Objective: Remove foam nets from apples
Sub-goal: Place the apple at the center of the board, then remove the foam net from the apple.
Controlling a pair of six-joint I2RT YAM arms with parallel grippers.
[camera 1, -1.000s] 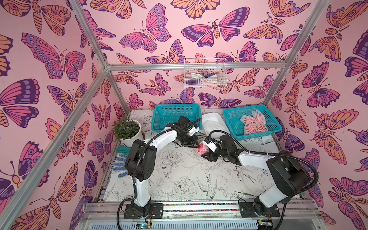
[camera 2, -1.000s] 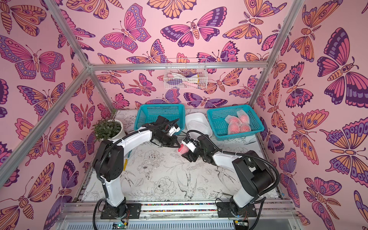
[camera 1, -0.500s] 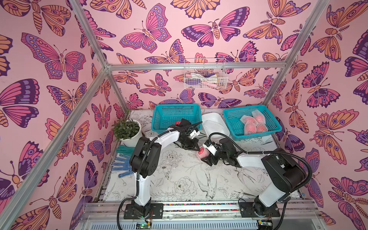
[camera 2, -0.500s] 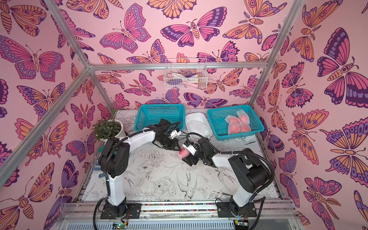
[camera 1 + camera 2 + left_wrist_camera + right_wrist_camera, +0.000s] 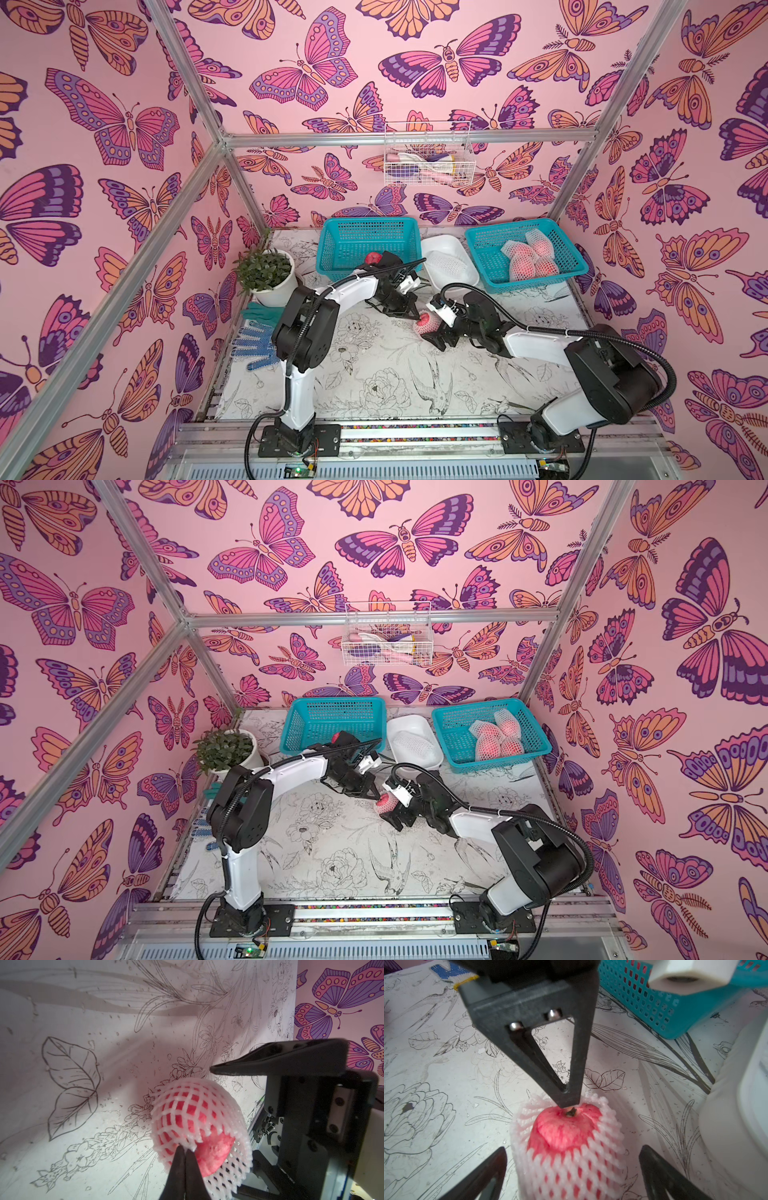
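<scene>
Meanwhile, on the flower-printed surface (image 5: 374, 374), the job is judged to be about a sixth done, with a second apple in hand. Two baskets are set along the far edge. In the teal collecting basket (image 5: 365, 237) one bare apple (image 5: 372, 257) is seen, partly hidden behind the left arm. In the teal supply basket (image 5: 486, 257) four wrapped apples (image 5: 525, 259), as far as can be counted, are yet to be stripped. Between the baskets a white tray (image 5: 436, 245) is placed, and one empty net (image 5: 446, 262) is laid in it. Near the middle of the surface, between the two arms, the current apple (image 5: 566, 1128) is found with its foam net (image 5: 571, 1176) partway off, so that one dimpled end is bared and the rest is covered. It appears to rest on the surface. The right tool (image 5: 573, 1148) is held with its jaws wide apart, one on either side of the wrapped fruit and clear of it. The left tool (image 5: 185, 1150) is closed tight, its tips pinched on the net's ragged rim beside the exposed flesh. A pull on that rim is judged to be called for next, and the unheld apple could be dragged along with the sleeve.
</scene>
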